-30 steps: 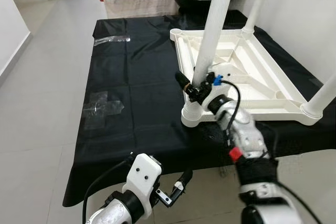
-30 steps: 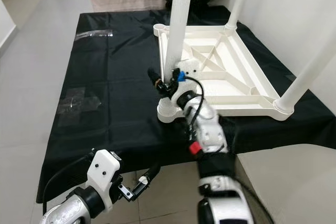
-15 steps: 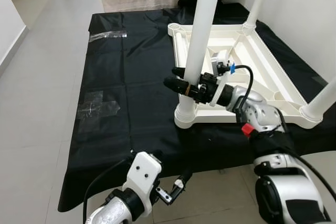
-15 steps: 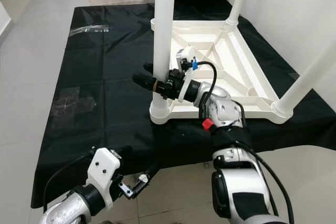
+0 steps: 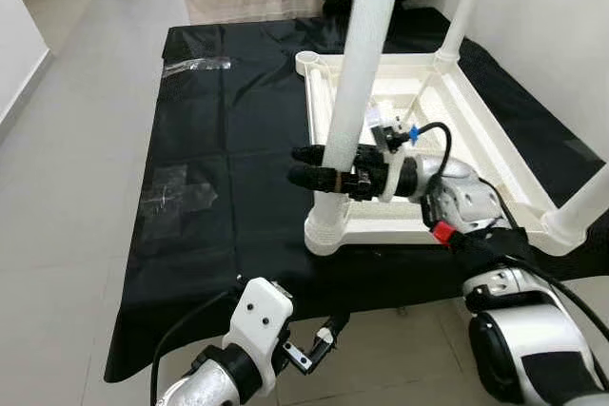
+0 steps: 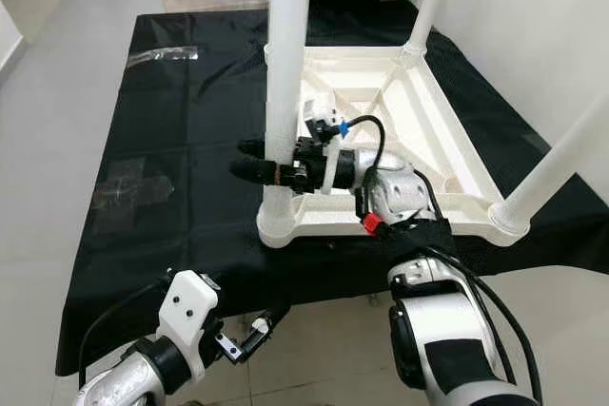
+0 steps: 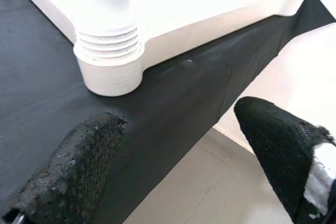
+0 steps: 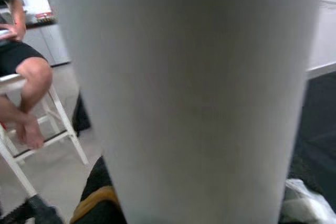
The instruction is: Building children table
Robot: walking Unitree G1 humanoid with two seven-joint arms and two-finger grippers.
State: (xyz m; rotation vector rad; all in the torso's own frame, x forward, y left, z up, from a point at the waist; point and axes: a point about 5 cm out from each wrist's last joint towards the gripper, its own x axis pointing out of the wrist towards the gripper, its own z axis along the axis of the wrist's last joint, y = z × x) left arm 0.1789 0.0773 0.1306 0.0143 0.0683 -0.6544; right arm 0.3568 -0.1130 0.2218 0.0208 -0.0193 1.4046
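Left eye view: upturned white children's table (image 5: 447, 140) lying top-down on a black cloth (image 5: 228, 159) spread over a work table, legs pointing up. Right pincer (image 5: 319, 166) clamped around the near white leg (image 5: 354, 83) just above its ribbed socket (image 5: 326, 227) at the table's near corner, one black finger on either side of the tube. Patches of clear tape (image 5: 178, 192) stuck to the cloth well to the robot's left. Left pincer (image 5: 319, 341) low at the cloth's near edge, holding nothing.

Right eye view: same scene; right pincer (image 6: 259, 161) closed on the near leg (image 6: 285, 64), a far leg (image 6: 430, 2) rising at the opposite corner and another (image 6: 561, 154) at the right corner.

Left wrist view: two black fingers (image 7: 68, 171) spread wide (nothing between them), aimed at the ribbed socket (image 7: 108, 59) and the cloth's edge (image 7: 173, 98) hanging over pale floor tiles.

Right wrist view: white leg (image 8: 194, 93) pressed right up against the lens, blurred. Beyond it, a seated person's bare legs (image 8: 29, 93) on a white stool (image 8: 31, 140).
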